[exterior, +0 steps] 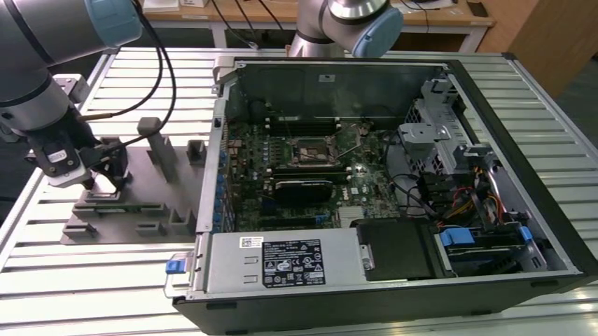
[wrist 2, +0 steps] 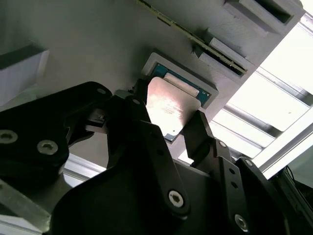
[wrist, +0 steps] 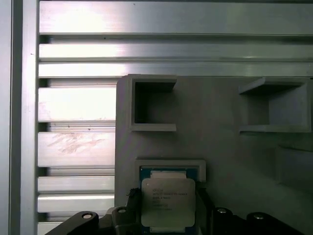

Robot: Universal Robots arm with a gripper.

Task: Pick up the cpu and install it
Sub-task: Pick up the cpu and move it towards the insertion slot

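The cpu [wrist: 167, 203], a small square chip with a shiny silver top [wrist 2: 168, 107], lies in a shallow square nest on the grey fixture plate [exterior: 140, 210]. My gripper [exterior: 98, 183] hangs straight down over that nest at the exterior view's left. In both wrist views its black fingers [wrist 2: 195, 129] stand beside two opposite edges of the chip, but the gripper [wrist: 167, 196] is open around the cpu. The chip still sits in its nest. The black motherboard socket [exterior: 311, 152] with its metal frame lies inside the open computer case [exterior: 523, 161].
Grey fixture blocks and open pockets [wrist: 151, 105] rise from the plate around the nest. A tall grey post [exterior: 154, 143] stands beside the gripper. The slatted aluminium table [exterior: 94, 280] carries everything. A second robot arm [exterior: 360, 24] stands behind the case.
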